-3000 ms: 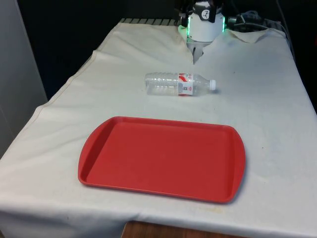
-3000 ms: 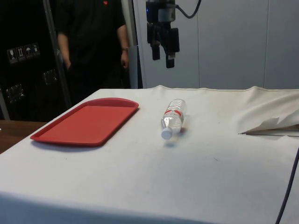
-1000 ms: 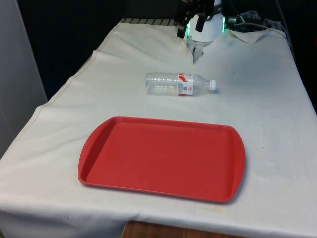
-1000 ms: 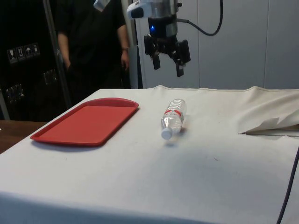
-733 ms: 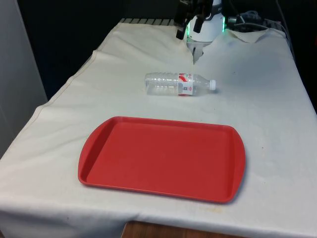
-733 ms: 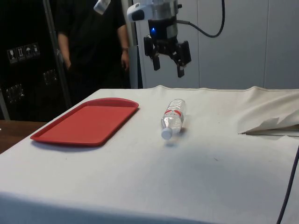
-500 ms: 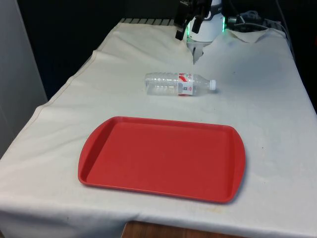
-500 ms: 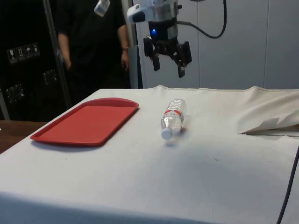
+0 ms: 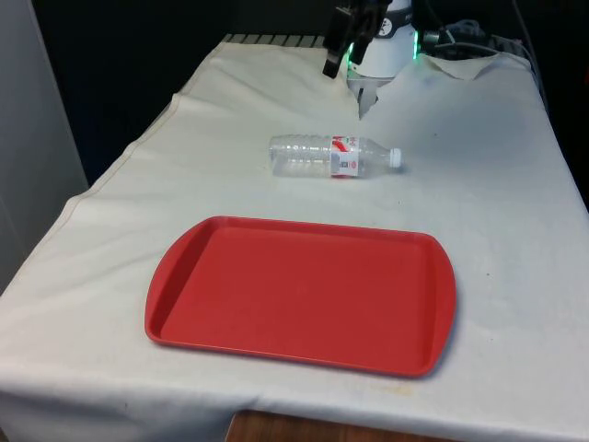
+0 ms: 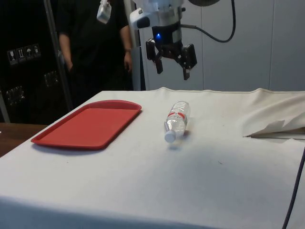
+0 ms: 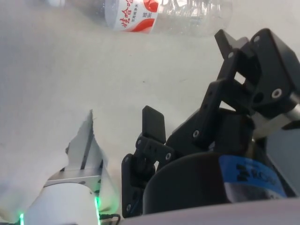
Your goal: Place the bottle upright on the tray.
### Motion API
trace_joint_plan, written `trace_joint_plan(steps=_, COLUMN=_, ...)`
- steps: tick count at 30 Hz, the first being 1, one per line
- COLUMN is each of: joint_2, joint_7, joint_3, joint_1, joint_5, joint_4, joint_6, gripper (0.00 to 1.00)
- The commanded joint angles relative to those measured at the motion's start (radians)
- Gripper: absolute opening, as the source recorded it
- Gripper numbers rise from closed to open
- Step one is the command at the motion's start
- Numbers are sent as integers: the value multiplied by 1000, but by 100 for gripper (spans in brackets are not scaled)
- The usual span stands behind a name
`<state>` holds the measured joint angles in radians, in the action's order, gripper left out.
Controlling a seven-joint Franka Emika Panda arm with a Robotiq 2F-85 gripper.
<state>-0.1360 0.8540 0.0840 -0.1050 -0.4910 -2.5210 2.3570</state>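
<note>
Bottle (image 9: 334,156) on its side and untouched, just above the front view's centre, as the black gripper (image 10: 172,67) hangs in the air over the table with its jaws spread wide and nothing between them, near the top of the side view and a little right of its middle. One dark finger (image 9: 329,67) pokes into the top of the front view, higher in the frame than the bottle, so the hand appears to be lining up for an approach, not yet committed to a grasp. In the wrist view the bottle's red-and-white label (image 11: 131,15) sits in the upper part of the frame, clear of the fingers. The clear plastic bottle lies lengthwise across the white cloth (image 9: 497,203), its white cap (image 9: 395,157) pointing toward the front view's right, well apart from the red tray (image 9: 302,294) that fills the lower centre of that view. The tray lies flat and bare, apparently set out as the landing spot where the bottle must be stood up. A person in dark clothing (image 10: 93,43) stands at the upper left of the side view, behind the table.
</note>
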Motion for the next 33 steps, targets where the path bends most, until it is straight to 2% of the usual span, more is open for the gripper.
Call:
trace_joint_plan(steps=1, joint_2=2, joint_7=-6, joint_3=-3, joint_1=1, joint_5=-24, joint_4=-1, joint_6=8, gripper=100)
trace_joint_plan(steps=2, joint_2=3, joint_7=-6, joint_3=-4, joint_1=1, joint_5=-30, joint_4=-1, joint_6=7, gripper=100)
trace_joint_plan(steps=3, joint_2=3, joint_7=0, joint_3=-2, joint_1=0, joint_5=-11, joint_4=0, joint_6=0, gripper=100)
trace_joint_plan(steps=4, joint_2=5, joint_7=-6, joint_3=-6, joint_1=1, joint_5=-40, joint_4=-1, joint_6=6, gripper=100)
trace_joint_plan(steps=5, joint_2=6, joint_7=-7, joint_3=-7, joint_1=1, joint_5=-46, joint_4=-1, joint_6=6, gripper=100)
trace_joint_plan(steps=10, joint_2=11, joint_7=-9, joint_3=-13, joint_1=1, joint_5=-69, joint_4=-1, joint_6=4, gripper=100)
trace_joint_plan(steps=11, joint_2=9, joint_7=0, joint_3=-11, joint_1=0, joint_5=-51, joint_4=0, joint_6=0, gripper=100)
trace_joint_plan(steps=13, joint_2=14, joint_7=-10, joint_3=-16, joint_1=0, joint_5=-85, joint_4=-1, joint_6=4, gripper=100)
trace_joint_plan(steps=19, joint_2=22, joint_7=-11, joint_3=-25, joint_1=1, joint_5=-118, joint_4=0, joint_6=2, gripper=100)
trace_joint_plan(steps=20, joint_2=21, joint_7=0, joint_3=-23, joint_1=0, joint_5=-101, joint_4=-1, joint_6=-1, gripper=100)
trace_joint_plan(steps=21, joint_2=23, joint_7=-12, joint_3=-27, joint_1=1, joint_5=-123, joint_4=0, joint_6=2, gripper=100)
trace_joint_plan(steps=28, joint_2=34, joint_7=-15, joint_3=-37, joint_1=0, joint_5=-161, joint_4=1, joint_6=2, gripper=100)
trace_joint_plan(steps=29, joint_2=32, joint_7=-1, joint_3=-34, joint_1=0, joint_5=-139, joint_4=-1, joint_6=-1, gripper=100)
trace_joint_plan(steps=30, joint_2=35, joint_7=-16, joint_3=-38, joint_1=0, joint_5=-166, joint_4=1, joint_6=3, gripper=100)
trace_joint_plan(steps=33, joint_2=41, joint_7=-18, joint_3=-43, joint_1=0, joint_5=-181, joint_4=2, joint_6=3, gripper=100)
